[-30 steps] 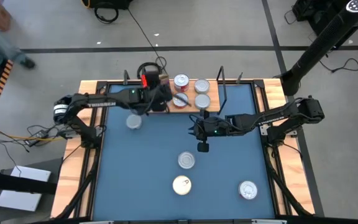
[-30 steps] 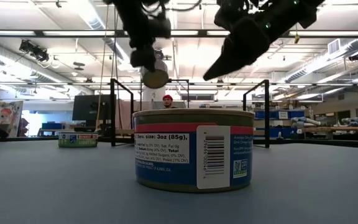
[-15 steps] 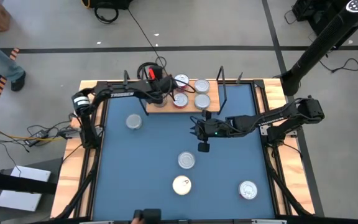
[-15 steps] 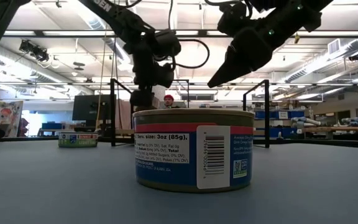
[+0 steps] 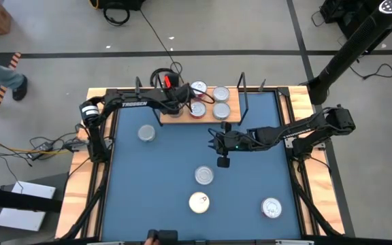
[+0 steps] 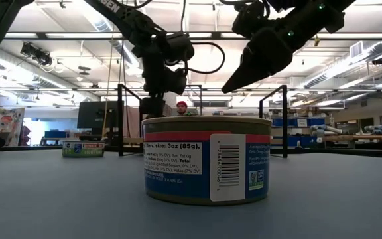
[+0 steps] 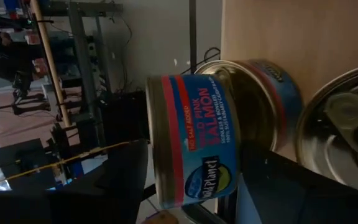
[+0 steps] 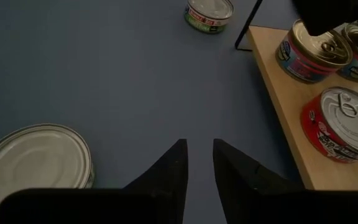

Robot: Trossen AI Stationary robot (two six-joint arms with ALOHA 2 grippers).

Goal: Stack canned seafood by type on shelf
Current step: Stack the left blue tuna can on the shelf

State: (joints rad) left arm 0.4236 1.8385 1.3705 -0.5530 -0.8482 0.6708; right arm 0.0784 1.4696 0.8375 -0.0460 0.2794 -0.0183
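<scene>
The shelf (image 5: 172,116), a light-wood board, lies at the table's far edge with several cans on it. My left gripper (image 5: 184,103) reaches over its left part. In the left wrist view its fingers stand on either side of a blue-and-red salmon can (image 7: 194,124), which is beside another salmon can (image 7: 272,87) on the board (image 7: 291,31). My right gripper (image 5: 222,160) hovers over mid-table, its fingers (image 8: 197,162) a narrow gap apart with nothing between. Loose cans (image 5: 205,175) (image 5: 199,201) (image 5: 271,207) (image 5: 146,133) rest on the blue table. My left gripper has one finger (image 7: 117,180) at the salmon can's lid and the other (image 7: 278,186) at its underside, coming in slanting down from the table's left. I cannot tell whether either finger touches the can. The can is beside the other salmon can.
Black wire frames (image 6: 128,119) (image 6: 274,119) stand at the shelf's two ends. A red can (image 8: 347,124) and silver-topped cans (image 5: 221,94) fill the shelf's right part. A green-labelled can (image 8: 209,14) sits left of the shelf. A person walks beyond the table's left.
My left gripper has come down and toward the table's far edge, onto the shelf, carrying the salmon can. The can hung tilted above the shelf a second ago and now is low over the board, beside the other can. My right arm has kept still.
</scene>
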